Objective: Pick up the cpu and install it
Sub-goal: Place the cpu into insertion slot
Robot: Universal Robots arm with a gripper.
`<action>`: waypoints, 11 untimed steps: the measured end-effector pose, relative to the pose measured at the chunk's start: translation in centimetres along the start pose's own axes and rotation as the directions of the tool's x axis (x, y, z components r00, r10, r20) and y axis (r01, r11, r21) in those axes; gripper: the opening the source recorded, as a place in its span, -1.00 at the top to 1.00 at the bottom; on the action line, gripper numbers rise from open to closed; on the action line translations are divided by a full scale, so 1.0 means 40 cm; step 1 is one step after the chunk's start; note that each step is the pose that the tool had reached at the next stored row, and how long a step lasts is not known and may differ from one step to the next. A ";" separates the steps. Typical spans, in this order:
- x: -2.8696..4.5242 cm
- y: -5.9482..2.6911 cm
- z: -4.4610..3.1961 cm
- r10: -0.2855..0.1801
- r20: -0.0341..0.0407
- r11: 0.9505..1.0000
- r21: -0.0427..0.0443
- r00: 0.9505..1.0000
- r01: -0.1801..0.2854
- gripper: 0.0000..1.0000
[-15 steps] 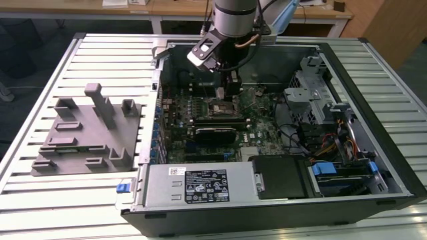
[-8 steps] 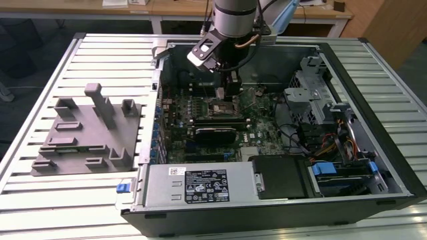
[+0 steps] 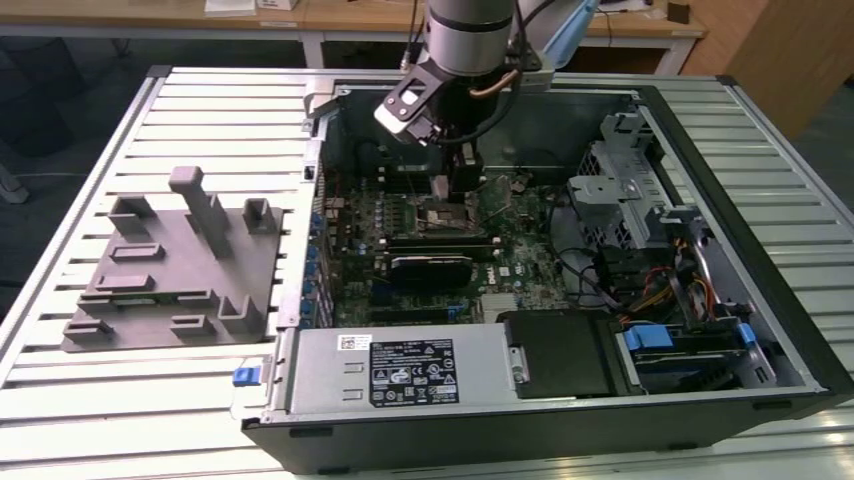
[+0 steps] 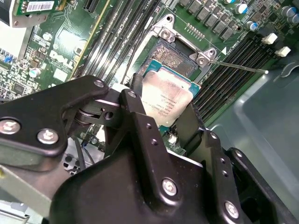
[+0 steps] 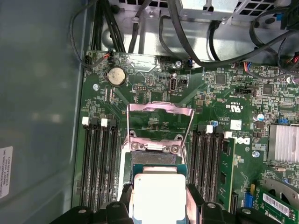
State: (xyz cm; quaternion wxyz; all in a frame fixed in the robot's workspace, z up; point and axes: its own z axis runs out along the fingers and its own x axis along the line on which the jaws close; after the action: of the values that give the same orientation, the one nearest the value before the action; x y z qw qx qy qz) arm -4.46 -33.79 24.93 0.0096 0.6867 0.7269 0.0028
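While the arm (image 3: pixel 470 35) reaches straight down into the open computer case (image 3: pixel 534 435), its jaws grip the cpu (image 4: pixel 166 100) over the socket (image 4: pixel 175 58).

In the exterior view the arm (image 3: pixel 470 35) runs off the twelve o'clock edge, and what hangs at its six o'clock is too small for us to make out. In the second wrist view black fingers (image 4: pixel 189 130) cover two sides of the cpu (image 4: pixel 166 95). We cannot tell whether it touches the socket (image 4: pixel 175 56). In the first wrist view the picture's edge cuts the cpu (image 5: pixel 158 196) off.
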 end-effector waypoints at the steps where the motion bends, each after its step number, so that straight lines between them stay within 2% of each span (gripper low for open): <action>1: 0.000 0.000 0.002 0.002 0.000 1.000 0.000 1.000 -0.002 -0.07; 7: 0.000 0.000 0.020 0.009 0.000 1.000 0.000 1.000 -0.009 -0.07; 11: 0.000 -0.002 0.026 0.015 0.001 1.000 0.000 1.000 -0.015 -0.07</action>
State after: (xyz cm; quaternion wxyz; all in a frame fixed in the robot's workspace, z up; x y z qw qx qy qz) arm -4.51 -33.79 23.91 0.0097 0.6920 0.7218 0.0025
